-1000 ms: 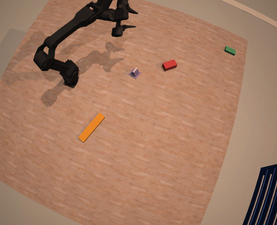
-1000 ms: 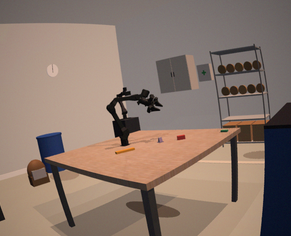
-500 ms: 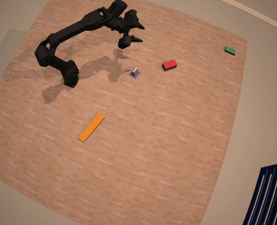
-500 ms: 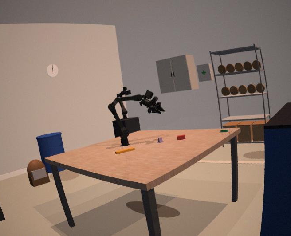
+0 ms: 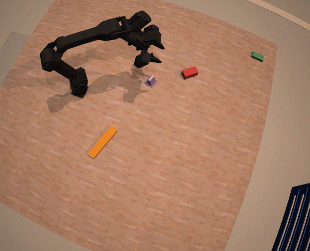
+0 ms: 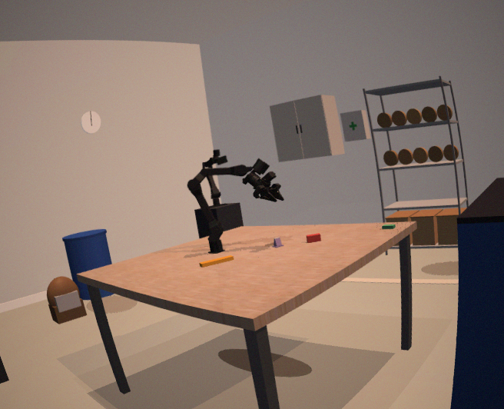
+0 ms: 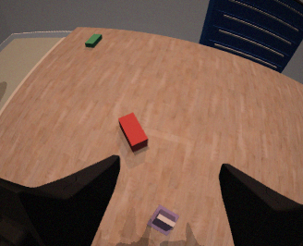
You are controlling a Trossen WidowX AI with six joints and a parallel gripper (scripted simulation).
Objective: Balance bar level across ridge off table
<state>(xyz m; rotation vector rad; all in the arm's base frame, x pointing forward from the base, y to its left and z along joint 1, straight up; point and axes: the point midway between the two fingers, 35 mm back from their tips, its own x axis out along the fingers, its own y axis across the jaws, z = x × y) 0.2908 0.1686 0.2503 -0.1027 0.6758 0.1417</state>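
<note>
Bar [image 5: 102, 142], orange, lies flat on the worktop [image 5: 176, 162], well apart from the purple ridge [image 5: 150, 80] and the arm. Gripper [image 5: 158, 54] hangs high above the ridge, fingers spread fairly wide, holding nothing. Bar looks stiff, thin and probably light; a mid-length grasp across its narrow width should keep it level.

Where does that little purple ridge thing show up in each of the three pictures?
Top: the purple ridge sits upper centre, left of the red block.
Exterior: mid-table, again left of the red block.
Wrist: bottom centre, below the red block.
Shared landmark: the red block.
</note>
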